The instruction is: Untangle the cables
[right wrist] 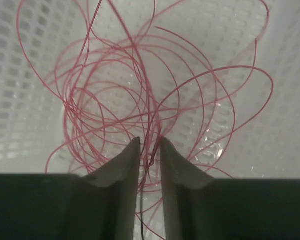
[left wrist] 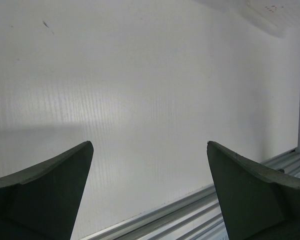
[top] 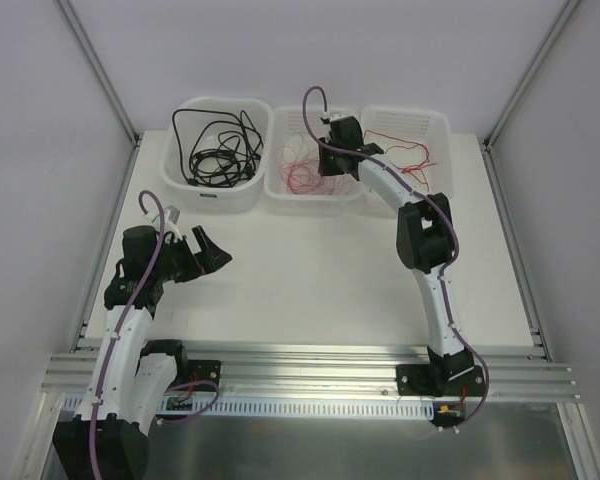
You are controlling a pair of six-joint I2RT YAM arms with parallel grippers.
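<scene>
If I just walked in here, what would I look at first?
Probably the big scribble of pinkish-red wires in the middle white basket, with the right gripper poked into it, its fingers only a narrow gap apart. Next, the black cables heaped in the left basket at the far edge of the table. The left gripper hangs wide open over the table's left side.

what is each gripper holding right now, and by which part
The left gripper holds nothing, jaws wide over the table. Thin pink wires pass between the jaws of the right gripper, but the gap looks wider than them, so probably nothing is pinched.
</scene>
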